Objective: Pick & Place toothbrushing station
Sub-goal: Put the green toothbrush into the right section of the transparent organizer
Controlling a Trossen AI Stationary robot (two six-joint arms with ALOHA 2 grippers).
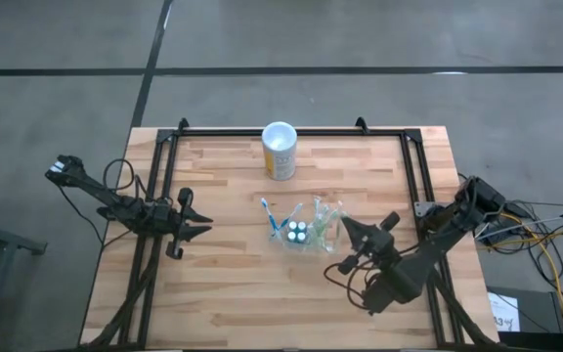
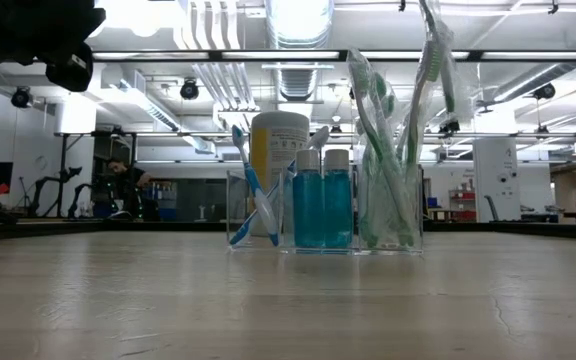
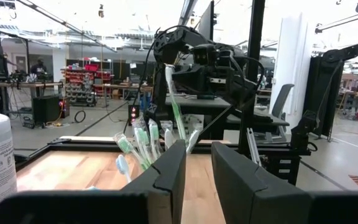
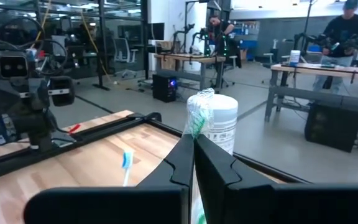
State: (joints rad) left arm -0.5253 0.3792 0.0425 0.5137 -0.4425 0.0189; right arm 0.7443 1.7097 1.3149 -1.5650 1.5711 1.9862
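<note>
Clear plastic, the toothbrushing station (image 1: 301,230) sits mid-table while the right gripper (image 1: 352,229), pinched tight on a green toothbrush (image 3: 174,102) just beside it, could tip it if that brush snags; left gripper (image 1: 199,224) waits part-open, empty.

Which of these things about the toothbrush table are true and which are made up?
1. The clear toothbrushing station sits near the middle of the wooden table. True.
2. Four small blue bottles stand in its middle compartment. True.
3. The yellow cup lies tipped on its side. False: it stands upright near the table's far edge.
4. The right gripper has its fingers spread wide apart. False: its fingers are shut on a green toothbrush above the station.
5. The left gripper is apart from the station, holding nothing. True.
</note>
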